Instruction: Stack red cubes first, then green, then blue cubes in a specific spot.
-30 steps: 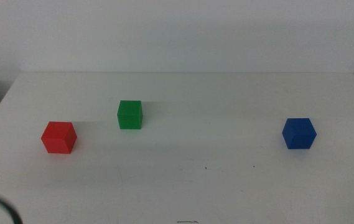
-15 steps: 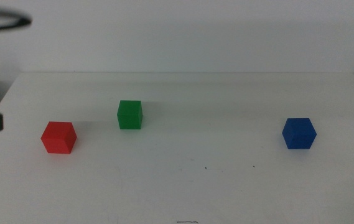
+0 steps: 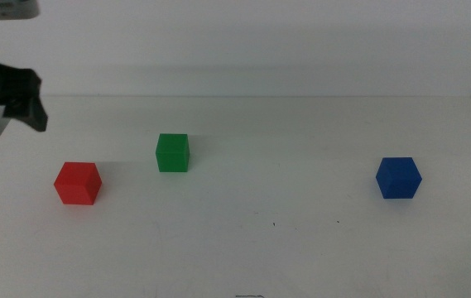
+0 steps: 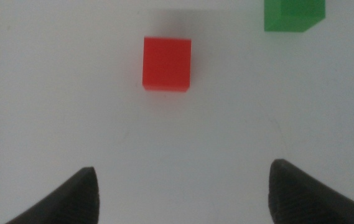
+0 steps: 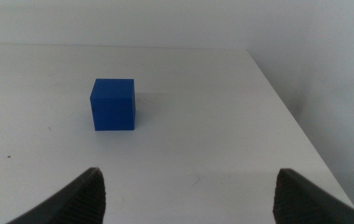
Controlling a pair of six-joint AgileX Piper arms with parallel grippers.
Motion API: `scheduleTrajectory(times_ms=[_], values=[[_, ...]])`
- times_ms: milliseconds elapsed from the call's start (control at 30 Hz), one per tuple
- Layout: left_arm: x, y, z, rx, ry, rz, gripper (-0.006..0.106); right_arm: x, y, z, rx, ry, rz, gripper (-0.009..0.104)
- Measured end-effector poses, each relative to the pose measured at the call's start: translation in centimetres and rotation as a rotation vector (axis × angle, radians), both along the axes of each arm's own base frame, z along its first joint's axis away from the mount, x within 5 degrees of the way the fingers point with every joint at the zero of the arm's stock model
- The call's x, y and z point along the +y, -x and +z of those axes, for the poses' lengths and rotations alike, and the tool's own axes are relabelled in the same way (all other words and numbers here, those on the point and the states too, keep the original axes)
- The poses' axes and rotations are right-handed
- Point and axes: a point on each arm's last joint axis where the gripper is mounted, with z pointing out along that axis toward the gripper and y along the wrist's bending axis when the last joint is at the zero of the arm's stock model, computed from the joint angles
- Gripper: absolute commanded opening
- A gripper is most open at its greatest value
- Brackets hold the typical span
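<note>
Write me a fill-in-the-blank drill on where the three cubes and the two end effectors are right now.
1. In the middle view, the cube between the red cube and the blue cube is ____.
2. The left end effector hangs open above the table, with the ____ cube nearest ahead of its jaws.
3. The right end effector is open and faces the ____ cube.
4. The number of cubes stacked on another cube is ____.

Missing words: green; red; blue; zero

White table (image 3: 260, 248): red cube (image 3: 78, 183), green cube (image 3: 172, 153), blue cube (image 3: 397, 177), apart.
</note>
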Motion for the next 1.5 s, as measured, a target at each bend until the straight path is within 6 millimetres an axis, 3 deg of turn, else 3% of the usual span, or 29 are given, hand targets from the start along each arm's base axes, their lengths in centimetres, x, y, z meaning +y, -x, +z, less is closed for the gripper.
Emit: scheduleTrajectory(times_ms=[267, 533, 933, 1267, 1367, 1500], values=[[0.2, -6.6, -3.0, 0.130, -0.051, -0.112, 0.092, 0.0, 0.0, 0.0, 0.000, 0.000, 0.000, 0.094], [0.4, -11.8, -8.8, 0.257, -0.058, -0.156, 0.092, 0.0, 0.0, 0.0, 0.000, 0.000, 0.000, 0.094], [0.3, -14.4, -15.7, 0.379, -0.035, -0.155, 0.092, 0.0, 0.0, 0.0, 0.000, 0.000, 0.000, 0.094], [0.4, -15.2, -19.0, 0.432, -0.029, -0.154, 0.092, 0.0, 0.0, 0.0, 0.000, 0.000, 0.000, 0.094], [0.4, -15.3, -19.6, 0.440, -0.028, -0.154, 0.086, 0.0, 0.0, 0.0, 0.000, 0.000, 0.000, 0.094], [0.3, -15.4, -20.1, 0.451, -0.015, -0.152, 0.065, 0.0, 0.0, 0.0, 0.000, 0.000, 0.000, 0.094]])
